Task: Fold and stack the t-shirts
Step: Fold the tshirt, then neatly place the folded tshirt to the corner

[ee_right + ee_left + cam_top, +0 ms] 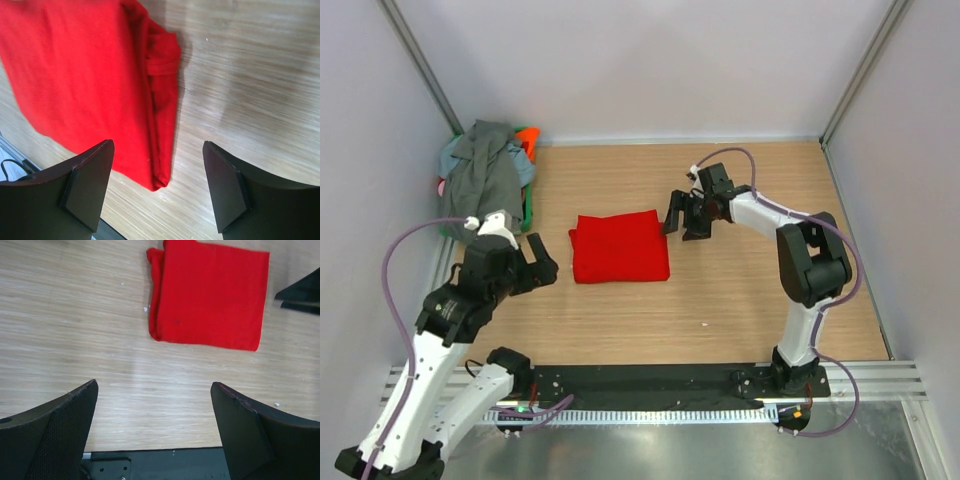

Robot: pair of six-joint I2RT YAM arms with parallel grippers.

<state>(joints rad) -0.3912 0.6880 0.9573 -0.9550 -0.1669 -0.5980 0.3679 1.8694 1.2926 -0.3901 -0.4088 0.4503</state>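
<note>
Top external view, red t-shirt [620, 248] folded into a neat rectangle, left fingers [542, 255] and right fingers [673, 215] spread wide, empty.

The shirt [620, 248] is plain bright red; the pile [485, 172] at ten o'clock shows grey, orange and light blue; the table [740, 290] is pale wood-grain.

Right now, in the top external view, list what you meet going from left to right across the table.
pile of unfolded t-shirts → left fingers, open → folded red t-shirt → right fingers, open
</note>
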